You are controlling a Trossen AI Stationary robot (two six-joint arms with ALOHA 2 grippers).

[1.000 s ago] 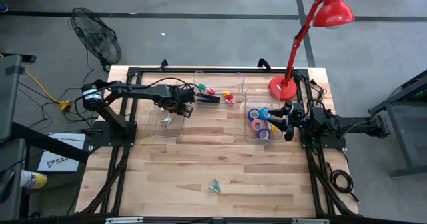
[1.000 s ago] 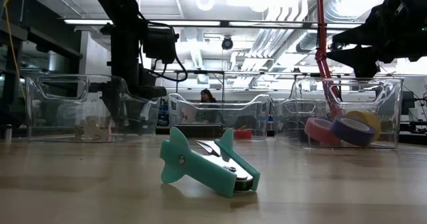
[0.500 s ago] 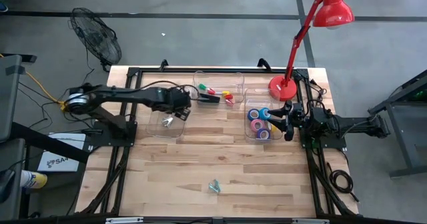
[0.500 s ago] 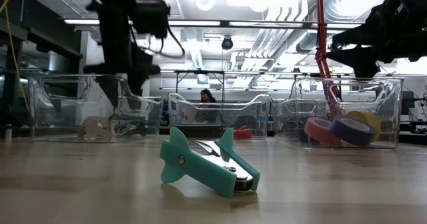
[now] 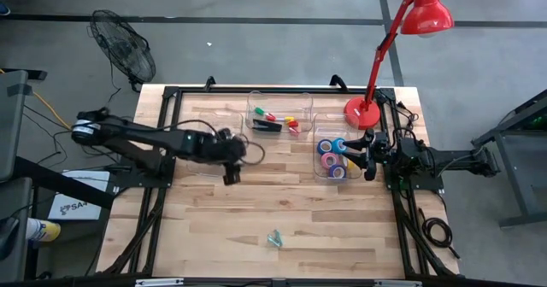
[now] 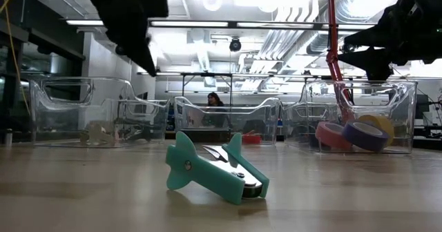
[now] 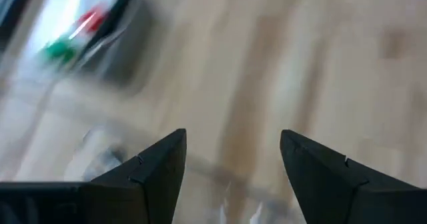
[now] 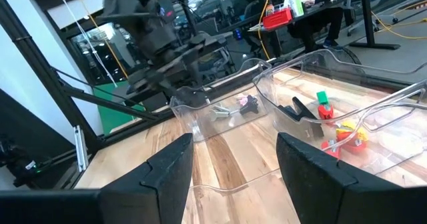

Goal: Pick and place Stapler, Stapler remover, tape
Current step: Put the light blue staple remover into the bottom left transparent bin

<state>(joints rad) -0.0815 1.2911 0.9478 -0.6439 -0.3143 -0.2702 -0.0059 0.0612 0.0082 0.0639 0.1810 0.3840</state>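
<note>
The black stapler point(image 5: 267, 125) lies in the middle clear bin point(image 5: 301, 99) at the table's far side, among small coloured pieces. Several tape rolls point(image 5: 332, 159) sit in the right bin point(image 6: 407, 114). A teal staple remover point(image 5: 273, 237) lies on its side on the bare wood near the front edge, and shows large in the low view point(image 6: 210, 170). My left gripper point(image 5: 229, 174) hangs open and empty above the near edge of the left bin point(image 5: 198, 116); its wrist view shows wood and the bin's clear rim between the fingers point(image 7: 233, 137). My right gripper point(image 5: 366, 155) waits open over the right bin.
The left bin holds small pale and pink pieces point(image 8: 230, 107). A red desk lamp stands with its base point(image 5: 362, 109) at the far right of the table. Open wood lies between the bins and the staple remover.
My left gripper has drawn back from the left bin. It has gone toward the table's near edge over the left bin, rising and rolling as it went. The stapler stays in the middle bin. My right arm has kept still.
</note>
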